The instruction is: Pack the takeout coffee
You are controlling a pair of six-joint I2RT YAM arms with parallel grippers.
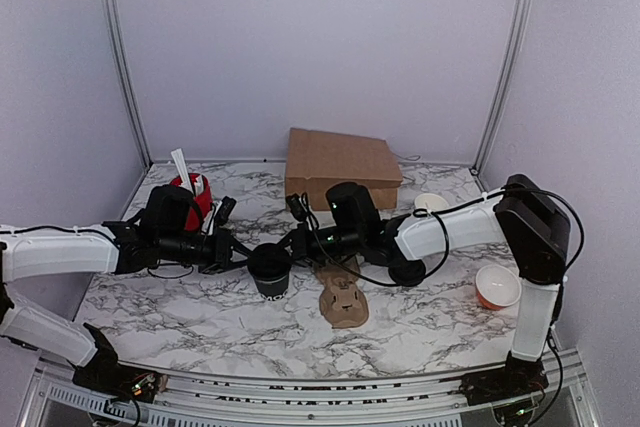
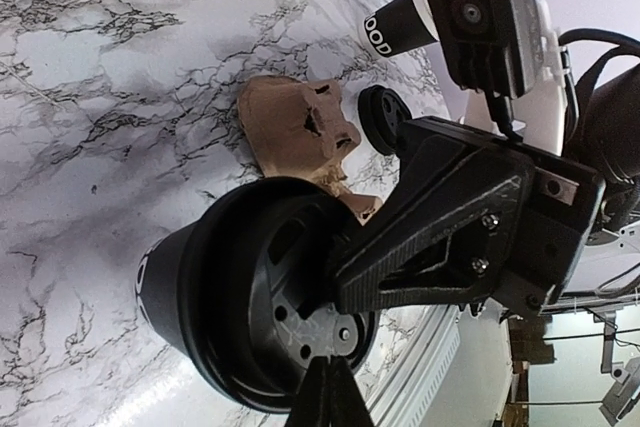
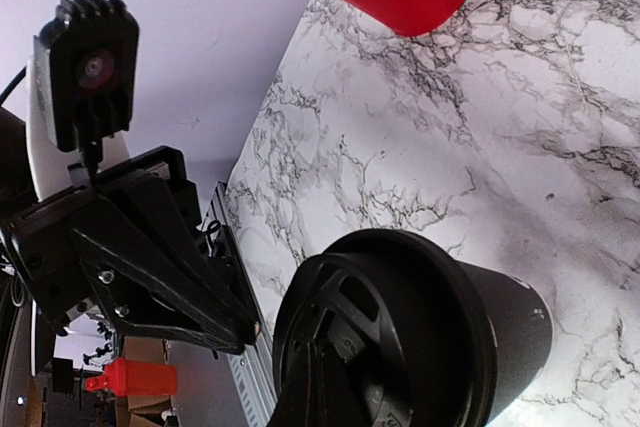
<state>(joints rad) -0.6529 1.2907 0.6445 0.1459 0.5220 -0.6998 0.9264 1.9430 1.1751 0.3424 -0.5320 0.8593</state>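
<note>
The coffee [image 1: 270,272] is standing upright near the middle of the table [image 1: 200,327], just left of the brown carrier [image 1: 343,299]. The left gripper [image 1: 247,252] is reaching in from the left and the right gripper [image 1: 288,245] from the right. Both are closed, with the right one's tips touching the lid [image 3: 385,322] and the left one's just short of it.

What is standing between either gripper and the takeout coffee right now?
Nothing visible. The left gripper and the right gripper, both shut, sit right at the top of the takeout coffee from opposite sides, with no other object in between.
</note>
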